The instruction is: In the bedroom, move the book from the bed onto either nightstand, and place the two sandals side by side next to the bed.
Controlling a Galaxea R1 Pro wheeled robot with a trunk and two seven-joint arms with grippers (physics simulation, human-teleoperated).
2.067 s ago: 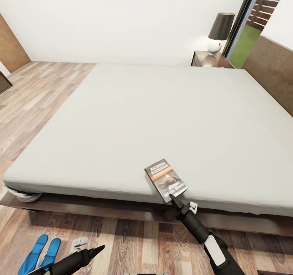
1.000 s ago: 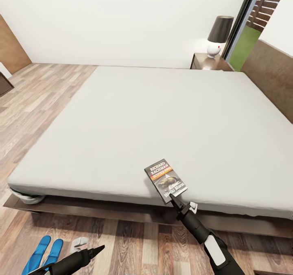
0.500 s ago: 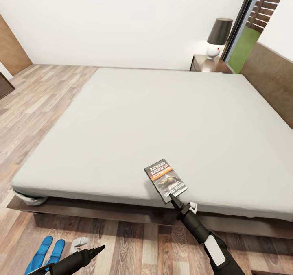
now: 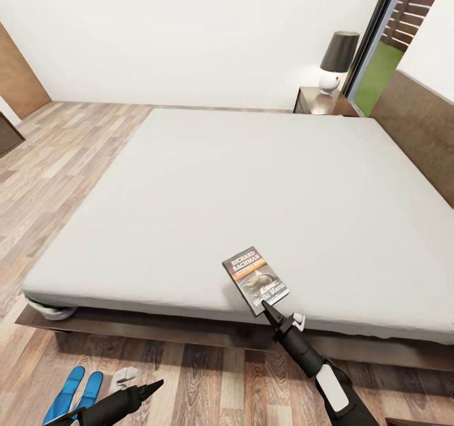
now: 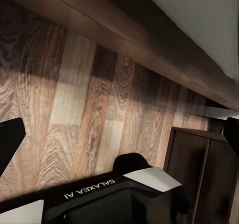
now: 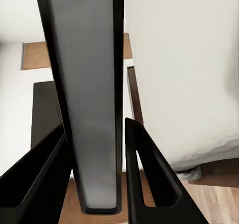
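The thin paperback book with the dark cover and orange-and-white band [image 4: 256,280] was held at its near corner by the right gripper [image 4: 266,306], just above or on the near edge of the large pale grey mattress bed with dark wood frame [image 4: 189,334]; contact with the mattress could not be told. In the right wrist view the book [image 6: 89,94] was seen edge-on between the two black fingers [image 6: 147,174], which were closed onto it. Its long axis ran away from the gripper, angled toward the far left of the bed. The small dark reddish-brown wooden nightstand [image 4: 313,101] with a dark-shaded lamp [image 4: 335,60] sat well apart, at the far right corner past the whole mattress, judged out of reach without the base moving. The left gripper [image 4: 151,387] hung low over the wood-plank floor [image 4: 208,382], fingers wide apart, holding nothing. The two bright blue flip-flop sandals [image 4: 74,391] lay side by side on the floor near the bed's near left corner, closer to the left arm.
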